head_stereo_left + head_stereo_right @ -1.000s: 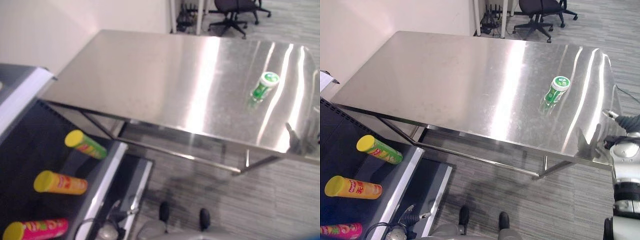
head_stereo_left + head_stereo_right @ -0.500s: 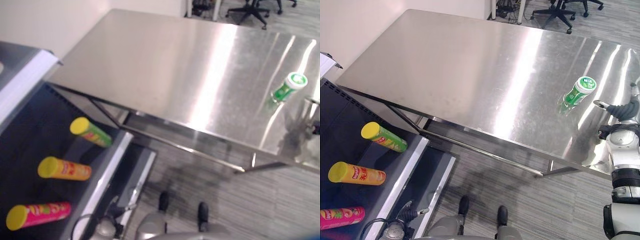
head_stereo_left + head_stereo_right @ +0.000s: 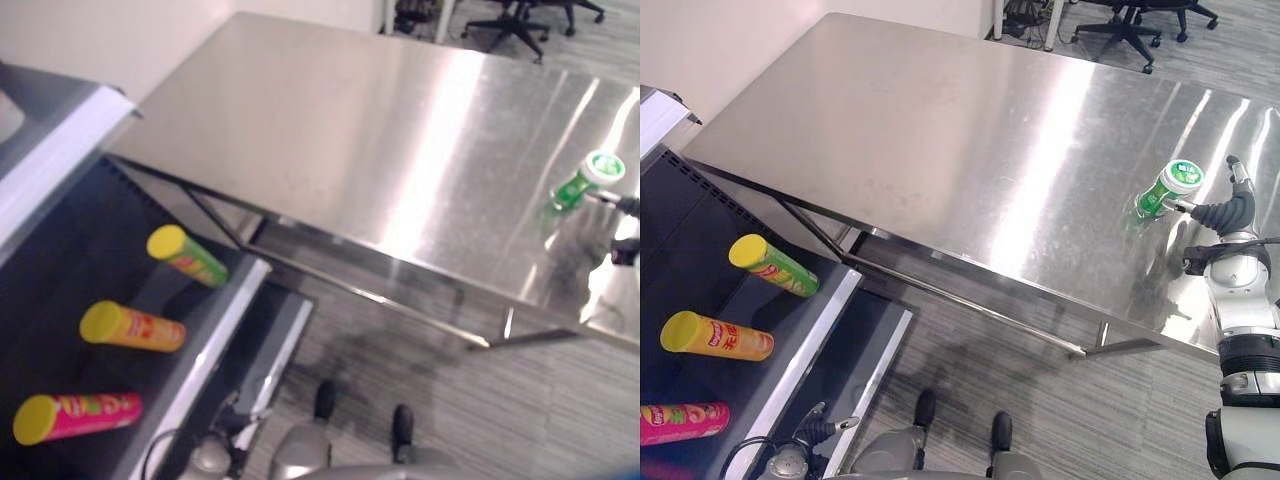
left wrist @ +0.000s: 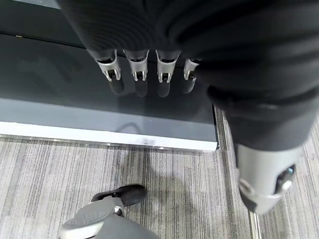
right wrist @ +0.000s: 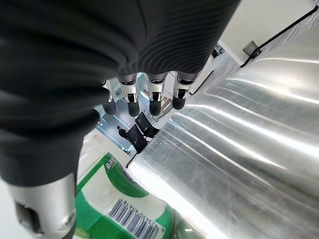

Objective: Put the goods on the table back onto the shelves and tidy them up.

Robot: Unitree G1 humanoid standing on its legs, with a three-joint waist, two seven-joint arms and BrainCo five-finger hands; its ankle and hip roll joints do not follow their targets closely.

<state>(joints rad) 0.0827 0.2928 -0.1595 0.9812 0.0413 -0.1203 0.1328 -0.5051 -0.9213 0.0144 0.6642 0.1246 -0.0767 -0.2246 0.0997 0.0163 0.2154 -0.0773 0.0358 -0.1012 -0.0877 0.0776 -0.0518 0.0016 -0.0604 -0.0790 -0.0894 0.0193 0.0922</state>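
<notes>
Fingers of the right hand (image 3: 1230, 205) are straight and hold nothing, just at 3 o'clock of the green can (image 3: 1168, 187) on the table (image 3: 940, 130). Three tubes (image 3: 773, 265) already stand on the shelf (image 3: 805, 355). Left hand (image 4: 149, 64) hangs open.

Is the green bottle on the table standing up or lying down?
Standing up. The green bottle rests on its base on the table, white cap on top, beside the right hand.

barcode with tiny unreadable digits on green bottle (image 5: 130, 211), no other legible print
</notes>
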